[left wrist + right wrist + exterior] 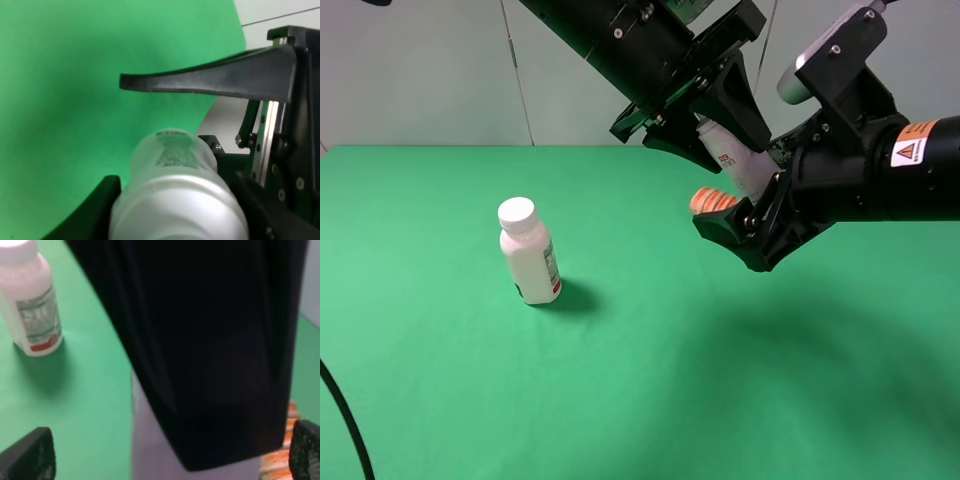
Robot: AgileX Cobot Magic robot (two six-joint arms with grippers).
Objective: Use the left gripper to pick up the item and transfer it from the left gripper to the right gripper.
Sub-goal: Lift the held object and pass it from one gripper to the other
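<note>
My all-black left gripper is clamped on the slim white plastic bottle with pink label print. It holds the bottle in the air over the far right of the green cloth table. My right gripper, the one with the orange warning sticker, stands wide open, fingers either side of the bottle's lower end. I should close the right squarely on the body and release the left only once that grip feels firm.

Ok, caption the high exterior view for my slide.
Left tool holds the slim bottle aloft inside the open right tool, over the green table.
</note>
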